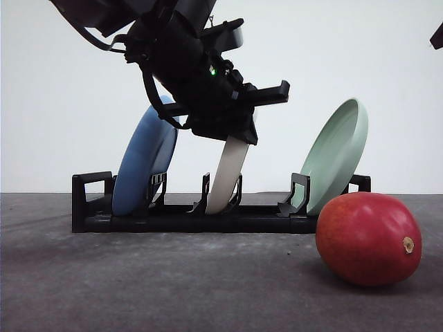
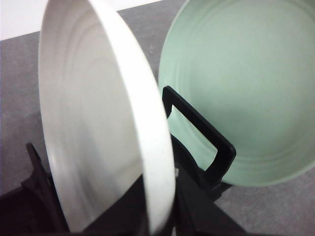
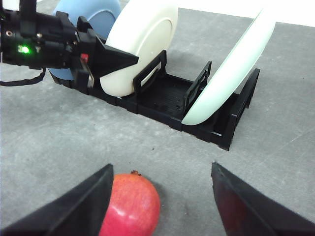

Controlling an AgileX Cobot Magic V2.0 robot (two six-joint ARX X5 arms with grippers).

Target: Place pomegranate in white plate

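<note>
The pomegranate (image 1: 367,238), red and glossy with a tan nub, lies on the grey table in front of the rack's right end. In the right wrist view the pomegranate (image 3: 132,205) sits between the wide-apart fingers of my open right gripper (image 3: 162,196), close to one finger and held by neither. The white plate (image 1: 227,176) stands on edge in the rack's middle slot. My left gripper (image 1: 232,131) is at its top edge. In the left wrist view the white plate (image 2: 88,123) has its rim filling the gap between the dark fingers of the left gripper (image 2: 160,219). Its near fingertip (image 3: 118,56) lies against the white plate (image 3: 142,49).
A black dish rack (image 1: 173,218) spans the middle of the table. A blue plate (image 1: 142,162) leans in its left slot and a pale green plate (image 1: 336,152) in its right slot, just behind the pomegranate. Bare grey table lies in front of the rack.
</note>
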